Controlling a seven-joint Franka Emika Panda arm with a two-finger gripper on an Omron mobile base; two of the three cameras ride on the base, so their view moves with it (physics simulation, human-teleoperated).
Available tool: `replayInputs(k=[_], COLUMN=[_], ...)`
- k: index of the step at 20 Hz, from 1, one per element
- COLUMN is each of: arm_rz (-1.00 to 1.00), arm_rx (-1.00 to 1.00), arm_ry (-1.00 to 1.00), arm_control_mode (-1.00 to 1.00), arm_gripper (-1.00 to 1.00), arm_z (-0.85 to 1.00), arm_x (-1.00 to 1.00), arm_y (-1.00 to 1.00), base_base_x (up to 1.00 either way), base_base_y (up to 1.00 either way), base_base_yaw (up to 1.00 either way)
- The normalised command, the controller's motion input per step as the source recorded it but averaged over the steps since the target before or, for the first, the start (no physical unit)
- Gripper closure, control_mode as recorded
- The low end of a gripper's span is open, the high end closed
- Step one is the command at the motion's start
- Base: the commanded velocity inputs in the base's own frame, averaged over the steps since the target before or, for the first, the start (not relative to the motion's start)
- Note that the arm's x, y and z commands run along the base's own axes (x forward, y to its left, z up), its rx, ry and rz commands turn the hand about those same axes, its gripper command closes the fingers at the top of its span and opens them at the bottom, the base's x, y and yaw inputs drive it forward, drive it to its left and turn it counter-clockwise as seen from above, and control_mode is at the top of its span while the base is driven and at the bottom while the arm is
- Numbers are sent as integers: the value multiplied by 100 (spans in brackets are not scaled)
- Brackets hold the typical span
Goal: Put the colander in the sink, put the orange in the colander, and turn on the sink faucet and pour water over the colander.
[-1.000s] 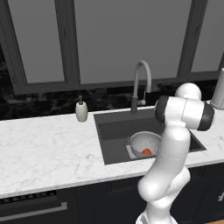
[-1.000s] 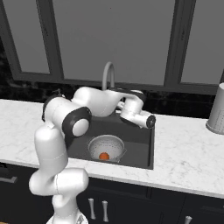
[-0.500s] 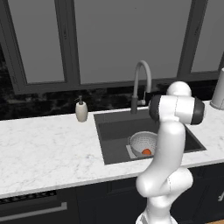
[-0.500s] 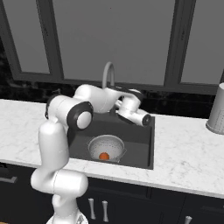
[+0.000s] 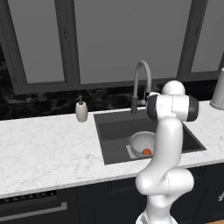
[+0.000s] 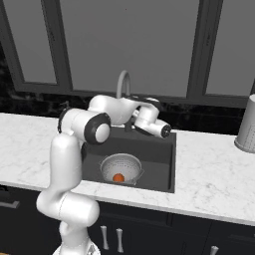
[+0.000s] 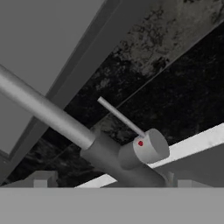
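A: Where's the colander?
B: I see the colander (image 5: pixel 142 143) sitting in the sink (image 5: pixel 114 133), front part, orange (image 5: pixel 146 152) inside it. From the right base view, same: orange (image 6: pixel 118 177) in colander (image 6: pixel 119 168), sink (image 6: pixel 159 162) around them.
A: Faucet?
B: The sink faucet (image 5: pixel 141 83) stands at the back edge of the sink. My hand view is right up at its base, with the thin lever (image 7: pixel 121 117) and a knob with a red dot (image 7: pixel 150 146).
A: Jaws?
B: I can't tell whether they're open or closed. The gripper (image 6: pixel 158 129) hangs over the sink's back, near the faucet (image 6: pixel 123 85).
A: Anything else?
B: Soap pump bottle (image 5: pixel 81 110) on the counter (image 5: pixel 48 148), left of the sink. Grey canister (image 6: pixel 246 124) far right.
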Motion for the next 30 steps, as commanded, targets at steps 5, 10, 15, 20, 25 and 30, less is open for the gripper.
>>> replayInputs(k=[5, 10, 15, 20, 25, 30], arm_rz=[0, 0, 0, 0, 0, 0], arm_rx=[0, 0, 0, 0, 0, 0], arm_ry=[0, 0, 0, 0, 0, 0], arm_control_mode=[-100, -100, -100, -100, -100, -100], arm_gripper=[-100, -100, -100, -100, -100, -100], arm_z=[0, 0, 0, 0, -2, -10], arm_x=[37, 32, 30, 29, 17, 9], arm_y=[6, 7, 3, 0, 0, 0], base_base_x=[0, 0, 0, 0, 0, 0], base_base_y=[0, 0, 0, 0, 0, 0], base_base_yaw=[0, 0, 0, 0, 0, 0])
